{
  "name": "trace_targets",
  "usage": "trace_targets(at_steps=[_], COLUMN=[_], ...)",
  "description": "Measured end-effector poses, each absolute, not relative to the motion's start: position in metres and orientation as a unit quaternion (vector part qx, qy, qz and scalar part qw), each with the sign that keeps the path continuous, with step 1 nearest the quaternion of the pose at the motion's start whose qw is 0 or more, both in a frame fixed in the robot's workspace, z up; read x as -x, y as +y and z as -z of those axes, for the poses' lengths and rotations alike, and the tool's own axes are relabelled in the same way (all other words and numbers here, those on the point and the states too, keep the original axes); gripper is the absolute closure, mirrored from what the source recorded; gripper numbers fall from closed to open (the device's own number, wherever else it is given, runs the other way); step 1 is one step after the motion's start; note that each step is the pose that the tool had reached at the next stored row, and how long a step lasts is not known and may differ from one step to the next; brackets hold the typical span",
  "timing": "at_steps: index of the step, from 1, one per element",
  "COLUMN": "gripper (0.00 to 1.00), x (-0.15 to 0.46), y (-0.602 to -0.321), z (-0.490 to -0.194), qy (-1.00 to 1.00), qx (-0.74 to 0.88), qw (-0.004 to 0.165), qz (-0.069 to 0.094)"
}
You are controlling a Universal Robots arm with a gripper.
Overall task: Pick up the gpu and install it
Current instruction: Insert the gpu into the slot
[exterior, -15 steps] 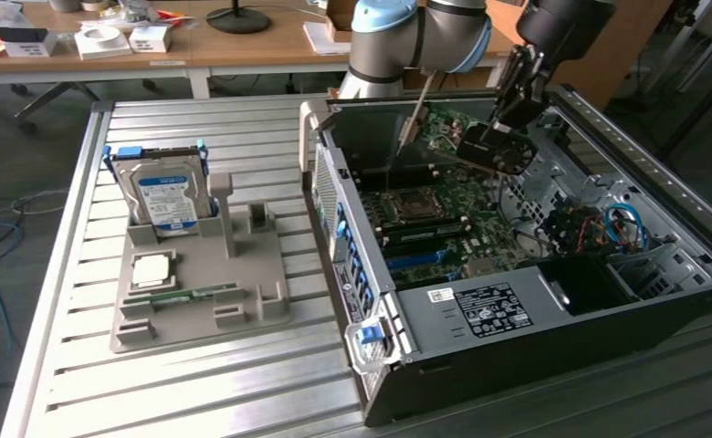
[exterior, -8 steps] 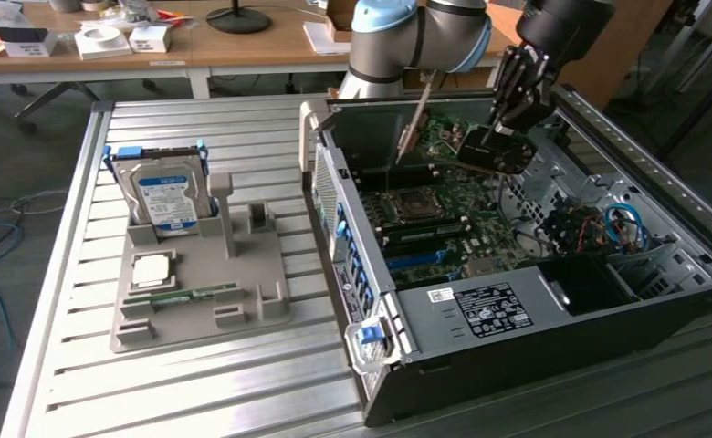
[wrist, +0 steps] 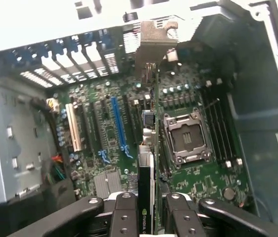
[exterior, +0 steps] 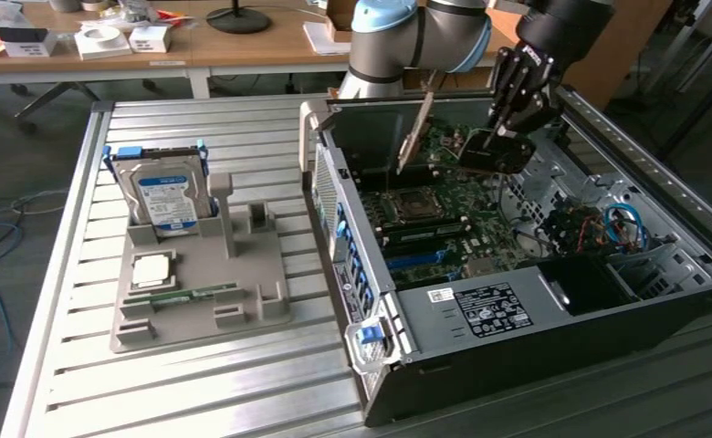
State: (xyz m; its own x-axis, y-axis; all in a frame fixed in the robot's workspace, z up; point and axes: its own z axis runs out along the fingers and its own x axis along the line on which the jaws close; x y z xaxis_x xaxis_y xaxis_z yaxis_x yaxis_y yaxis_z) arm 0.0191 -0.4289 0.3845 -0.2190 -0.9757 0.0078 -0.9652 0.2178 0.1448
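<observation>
End effector (exterior: 502,130): on the UR arm, reaching down into the open PC case (exterior: 551,338); clamped on the gpu, one finger each side of the card.
Gpu (wrist: 147,173): thin dark card, edge-on in wrist view, green logo on the edge near the fingers (wrist: 124,217); metal bracket at its far end, close to the case's rear wall.
Gpu in ext. view: dark slab w/ slim silver bracket, tilted, held over the motherboard (exterior: 442,228), toward the back of the case.
Gpu vs. slots: in wrist view the card's line runs btwn the blue PCIe slot (wrist: 119,123) and the CPU socket (wrist: 185,138); held well above the board, not seated.
White slot (wrist: 73,128): further out, beyond the blue one, well apart from the card.
RAM slots (wrist: 220,128): dark, beside the CPU socket on the side away from the card.
Case: lying on its side, side panel off, on the slatted metal bench (exterior: 185,392); blue cables (exterior: 624,224) at ext. view's right.
Parts holder (exterior: 198,310): grey tray on the bench, ext. view's left of the case.
Hard drive (exterior: 167,196): silver, blue label, upright in the holder's rear.
CPU chip (exterior: 151,267): flat on the holder, in front of the drive.
Memory stick (exterior: 180,297): narrow, green, lying just in front of the chip.
</observation>
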Motion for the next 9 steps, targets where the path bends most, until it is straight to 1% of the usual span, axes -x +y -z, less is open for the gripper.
trace_targets(at_steps=[9], gripper=[0.74], x=[-0.0187], y=[-0.4289], z=[-0.3834], qy=[-0.748], qx=[-0.660], qw=[0.050], qz=[0.051])
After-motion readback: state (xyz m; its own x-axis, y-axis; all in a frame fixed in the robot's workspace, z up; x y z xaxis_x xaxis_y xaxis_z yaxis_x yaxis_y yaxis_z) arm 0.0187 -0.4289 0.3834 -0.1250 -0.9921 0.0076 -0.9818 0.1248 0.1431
